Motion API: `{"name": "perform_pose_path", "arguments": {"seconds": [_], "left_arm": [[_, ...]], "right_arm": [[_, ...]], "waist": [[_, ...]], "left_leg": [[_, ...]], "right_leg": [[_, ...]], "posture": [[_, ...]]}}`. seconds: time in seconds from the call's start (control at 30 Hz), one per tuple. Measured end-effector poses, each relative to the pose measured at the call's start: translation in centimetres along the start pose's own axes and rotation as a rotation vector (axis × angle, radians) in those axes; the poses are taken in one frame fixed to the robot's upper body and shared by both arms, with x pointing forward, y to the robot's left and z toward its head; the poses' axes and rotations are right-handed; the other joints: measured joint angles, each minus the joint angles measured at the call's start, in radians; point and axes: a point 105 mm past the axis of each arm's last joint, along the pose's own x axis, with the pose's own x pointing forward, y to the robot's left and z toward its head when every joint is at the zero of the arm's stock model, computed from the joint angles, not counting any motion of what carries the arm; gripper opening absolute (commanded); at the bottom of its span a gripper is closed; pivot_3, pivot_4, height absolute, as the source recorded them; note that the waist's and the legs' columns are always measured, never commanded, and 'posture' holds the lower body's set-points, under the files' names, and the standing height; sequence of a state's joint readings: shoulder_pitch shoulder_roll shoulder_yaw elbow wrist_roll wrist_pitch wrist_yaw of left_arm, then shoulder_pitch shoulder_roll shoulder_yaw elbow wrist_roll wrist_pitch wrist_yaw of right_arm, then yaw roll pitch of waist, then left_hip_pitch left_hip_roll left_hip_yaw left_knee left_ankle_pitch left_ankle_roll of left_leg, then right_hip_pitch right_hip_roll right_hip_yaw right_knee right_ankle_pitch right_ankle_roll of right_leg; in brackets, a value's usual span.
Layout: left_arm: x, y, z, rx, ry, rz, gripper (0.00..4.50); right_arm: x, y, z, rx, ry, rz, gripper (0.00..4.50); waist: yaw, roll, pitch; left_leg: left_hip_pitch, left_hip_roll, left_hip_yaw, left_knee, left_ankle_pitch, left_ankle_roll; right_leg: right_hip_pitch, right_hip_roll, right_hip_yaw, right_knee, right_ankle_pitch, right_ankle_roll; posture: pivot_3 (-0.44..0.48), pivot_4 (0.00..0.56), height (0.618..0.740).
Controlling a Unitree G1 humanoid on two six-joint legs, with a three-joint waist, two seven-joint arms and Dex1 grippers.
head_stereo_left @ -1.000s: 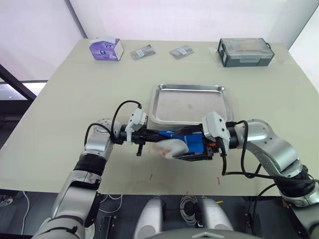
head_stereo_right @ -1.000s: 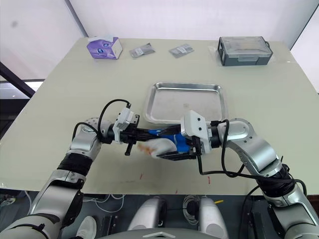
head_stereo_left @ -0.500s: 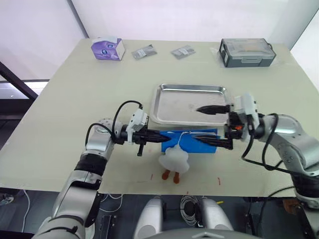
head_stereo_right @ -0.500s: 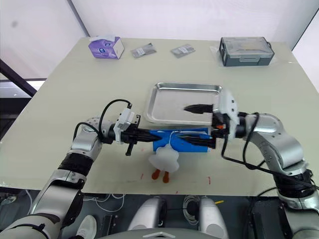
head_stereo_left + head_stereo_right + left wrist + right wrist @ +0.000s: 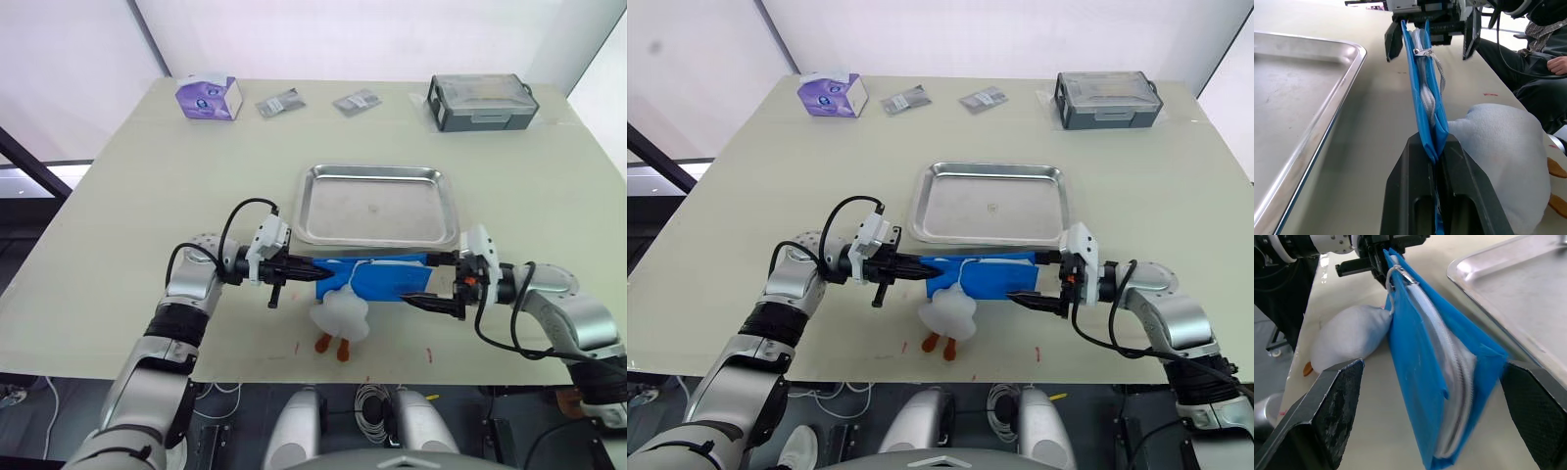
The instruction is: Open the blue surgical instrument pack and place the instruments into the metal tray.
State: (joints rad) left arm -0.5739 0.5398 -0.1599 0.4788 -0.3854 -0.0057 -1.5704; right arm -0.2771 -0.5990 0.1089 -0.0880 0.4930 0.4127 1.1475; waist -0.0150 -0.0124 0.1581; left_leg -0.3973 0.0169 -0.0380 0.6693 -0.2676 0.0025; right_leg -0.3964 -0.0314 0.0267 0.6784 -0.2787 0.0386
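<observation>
Since half a second ago my right claw [image 5: 432, 281] has dropped from over the tray toward the bench's near edge, and its fingers are now standing spread on either side of the pack's right end without gripping it.

From the head views, I am seeing the blue surgical instrument pack [image 5: 387, 277] standing on edge just in front of the metal tray [image 5: 375, 204], its long axis running left to right, parallel to the tray's near rim. My left claw [image 5: 315, 273] is pinching the pack's left end. A white duck-shaped soft toy [image 5: 341, 315] is hanging off the pack on a cord, resting on the bench [image 5: 147, 186] near its front edge. Open bench is lying to the left of the pack.

In the left wrist view, the fingers are clamping the blue edge, and the pack [image 5: 1422, 93] is stretching straight away toward the other claw, the tray [image 5: 1298, 103] alongside it.

In the right wrist view, the pack [image 5: 1435, 377] is showing a zipper and whitish lining, the two fingers wide apart around it.
</observation>
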Motion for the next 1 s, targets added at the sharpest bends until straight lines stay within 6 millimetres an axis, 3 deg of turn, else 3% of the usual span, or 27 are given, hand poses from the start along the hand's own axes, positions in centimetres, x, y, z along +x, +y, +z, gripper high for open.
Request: {"name": "perform_pose_path", "arguments": {"seconds": [0.03, 0.3, 0.37, 0.5, 0.6, 0.77, 1.0], "left_arm": [[0.0, 0.0, 0.0, 0.0, 0.0, 0.0, 0.0], [0.0, -0.2, 0.0, -0.011, -0.002, -0.002, 0.0], [-0.2, -0.1, 0.1, -0.031, -0.006, 0.004, 0.0], [-0.3, 0.0, 0.1, -0.07, -0.006, 0.013, 1.02], [-1.3, -0.1, 0.3, -0.09, 0.006, 0.048, 2.27], [-4.6, -2.8, 0.6, -0.153, 0.015, 0.098, 4.47], [-4.5, -5.7, 2.6, -0.19, -0.024, 0.038, 4.47]], "right_arm": [[0.1, 0.0, -0.1, 0.004, -0.002, 0.0, 3.78], [0.3, -0.2, -0.3, 0.017, -0.002, -0.01, 0.1], [0.4, 0.1, -0.4, 0.018, -0.002, 0.013, 0.1], [0.4, 0.1, -0.4, 0.018, -0.004, 0.014, 0.0], [0.3, 0.5, -0.5, 0.006, -0.009, 0.019, 0.0], [0.0, 0.8, -0.7, -0.012, -0.011, 0.014, 0.0], [-0.2, 0.7, -0.6, -0.039, -0.006, 0.012, 0.0]], "waist": [[0.0, 0.0, 0.0], [0.0, 0.0, 0.0], [-0.002, 0.0, 0.0], [-0.002, 0.0, 0.0], [-0.004, 0.0, 0.0], [-0.005, 0.0, 0.001], [0.001, 0.001, 0.002]], "left_leg": [[0.0, 0.0, 0.0, 0.0, 0.0, 0.0], [0.0, 0.0, 0.0, 0.0, 0.0, 0.0], [0.0, 0.0, 0.0, 0.0, 0.0, 0.0], [0.0, 0.0, 0.0, 0.0, 0.0, 0.0], [0.0, 0.001, -0.001, 0.0, 0.0, 0.0], [0.0, 0.003, -0.004, 0.0, 0.0, 0.0], [0.0, 0.004, -0.004, 0.0, 0.0, 0.0]], "right_leg": [[0.0, 0.0, 0.0, 0.0, 0.0, 0.0], [0.0, 0.0, 0.0, 0.0, 0.0, 0.0], [0.0, 0.0, 0.0, 0.0, 0.0, 0.0], [0.0, 0.0, 0.0, 0.0, 0.0, 0.0], [-0.001, 0.001, 0.0, 0.0, 0.0, 0.0], [-0.001, 0.0, 0.001, 0.0, 0.0, 0.0], [0.0, -0.001, 0.001, 0.0, 0.0, 0.0]], "posture": [[0.0, 0.15, 0.74], [0.0, 0.15, 0.74], [0.0, 0.15, 0.74], [0.0, 0.15, 0.74], [0.0, 0.15, 0.74], [0.0, 0.15, 0.74], [0.0, 0.15, 0.74]]}}
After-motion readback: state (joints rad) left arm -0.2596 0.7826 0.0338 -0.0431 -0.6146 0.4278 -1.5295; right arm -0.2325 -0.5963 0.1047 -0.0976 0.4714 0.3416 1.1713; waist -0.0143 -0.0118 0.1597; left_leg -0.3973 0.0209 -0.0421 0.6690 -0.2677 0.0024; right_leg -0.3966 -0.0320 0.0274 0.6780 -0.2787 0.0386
